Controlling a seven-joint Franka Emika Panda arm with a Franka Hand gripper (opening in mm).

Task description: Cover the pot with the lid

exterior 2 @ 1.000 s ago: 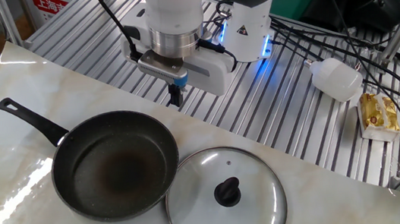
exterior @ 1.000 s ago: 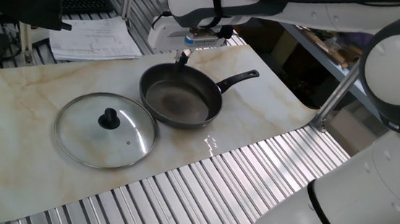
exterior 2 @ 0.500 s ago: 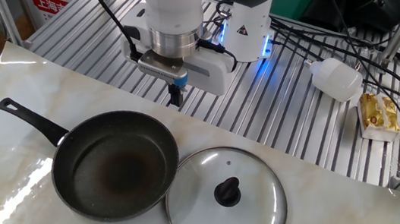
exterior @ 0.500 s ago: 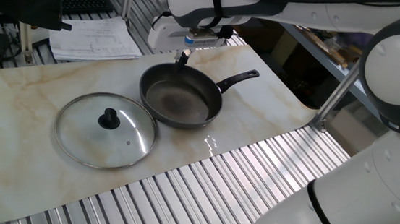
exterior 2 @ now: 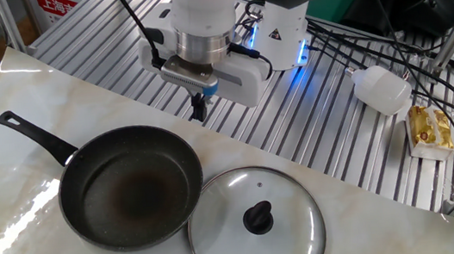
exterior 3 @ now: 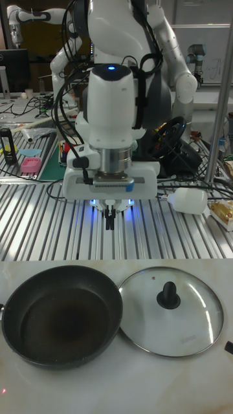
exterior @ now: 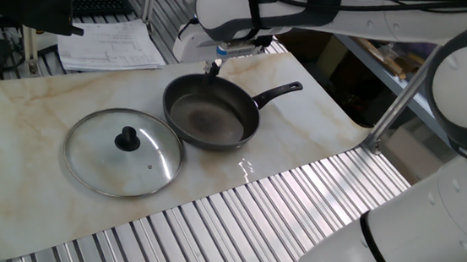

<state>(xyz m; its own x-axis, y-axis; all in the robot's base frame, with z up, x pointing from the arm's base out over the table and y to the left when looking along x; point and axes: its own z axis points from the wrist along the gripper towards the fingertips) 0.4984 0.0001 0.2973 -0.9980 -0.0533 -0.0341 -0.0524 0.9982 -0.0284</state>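
The pot [exterior: 209,114] is a shallow black pan that sits empty on the marble mat, its long handle [exterior: 281,92] pointing right. The lid [exterior: 124,151], clear glass with a black knob, lies flat on the mat beside the pot and touches or nearly touches its rim. My gripper [exterior: 213,68] hangs just behind the pot's far rim, fingers together, holding nothing. From the other side the pot [exterior 2: 130,186], lid [exterior 2: 256,220] and gripper [exterior 2: 200,111] show the same layout. The tall view has the gripper [exterior 3: 110,223] above the slats behind the pot [exterior 3: 61,315] and lid [exterior 3: 171,310].
The marble mat [exterior: 14,120] lies on a slatted metal table [exterior: 234,224]. Papers [exterior: 110,44] rest at the back left. A white bottle [exterior 2: 381,91] and a yellow packet [exterior 2: 429,130] lie on the slats beyond the lid, among cables.
The wrist has shifted slightly above the pot's far rim. The pot and lid have not moved.
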